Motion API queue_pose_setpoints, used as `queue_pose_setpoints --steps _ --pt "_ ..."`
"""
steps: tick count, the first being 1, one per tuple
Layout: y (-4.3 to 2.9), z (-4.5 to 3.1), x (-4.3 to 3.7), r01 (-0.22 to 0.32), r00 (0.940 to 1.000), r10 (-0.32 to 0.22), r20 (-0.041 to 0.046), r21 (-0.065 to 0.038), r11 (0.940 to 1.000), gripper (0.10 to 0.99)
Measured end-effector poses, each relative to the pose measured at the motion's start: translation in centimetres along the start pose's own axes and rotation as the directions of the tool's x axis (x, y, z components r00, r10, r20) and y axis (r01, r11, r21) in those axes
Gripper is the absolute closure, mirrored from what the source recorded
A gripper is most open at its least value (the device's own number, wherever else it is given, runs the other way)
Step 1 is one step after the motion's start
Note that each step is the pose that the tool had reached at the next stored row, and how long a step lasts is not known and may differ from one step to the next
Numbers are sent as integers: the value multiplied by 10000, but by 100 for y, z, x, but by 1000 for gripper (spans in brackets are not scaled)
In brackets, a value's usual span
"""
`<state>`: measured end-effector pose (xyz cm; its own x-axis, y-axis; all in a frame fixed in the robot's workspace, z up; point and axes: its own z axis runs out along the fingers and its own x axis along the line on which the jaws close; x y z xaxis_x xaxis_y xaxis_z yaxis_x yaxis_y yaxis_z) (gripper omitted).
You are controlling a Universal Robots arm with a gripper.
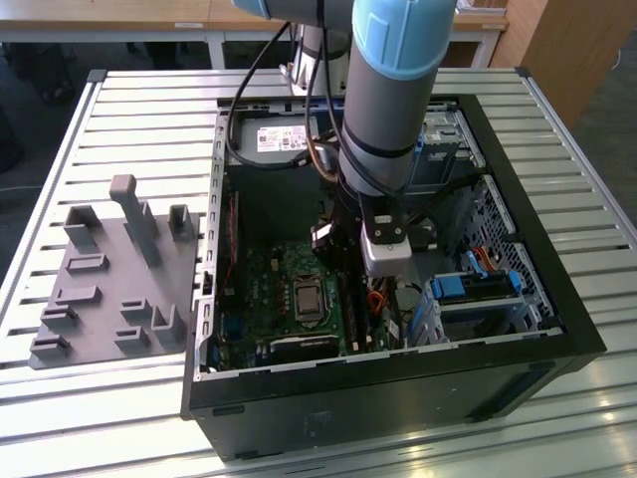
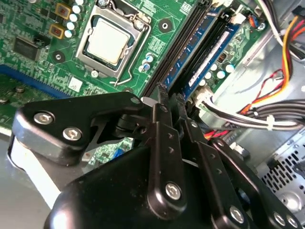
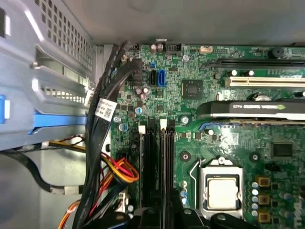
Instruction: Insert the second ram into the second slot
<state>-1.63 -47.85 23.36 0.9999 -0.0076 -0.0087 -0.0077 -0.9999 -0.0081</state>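
In the second wrist view, your pincer (image 2: 167,98) is pressing down with its fingers clenched together right over the memory slots. Just past the fingertips, the second ram (image 2: 202,57), a dark blue stick, is sitting lengthwise in its slot beside the processor (image 2: 108,42), probably being pushed home. Beyond, the computer case (image 1: 518,139) is lying open on the slatted bench (image 1: 119,119).

The second ram (image 2: 202,59) is a long, thin, dark blue stick. It lies edge-up in a slot (image 2: 215,50) on the green motherboard (image 2: 43,28), beside the black slots.
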Motion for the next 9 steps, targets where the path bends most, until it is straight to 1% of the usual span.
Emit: queue_pose_setpoints --steps 1,3,4,5,9 --pt "0 -14 0 0 10000 0 0 -1 10000 875" --pt "-2 -13 0 1 10000 -1 -1 -7 10000 890" --pt "-1 -14 0 1 10000 -1 -1 -13 10000 961" --pt "-1 -13 -2 0 10000 0 -1 -16 10000 961" --pt "-1 43 -2 0 10000 0 -1 -13 10000 961"
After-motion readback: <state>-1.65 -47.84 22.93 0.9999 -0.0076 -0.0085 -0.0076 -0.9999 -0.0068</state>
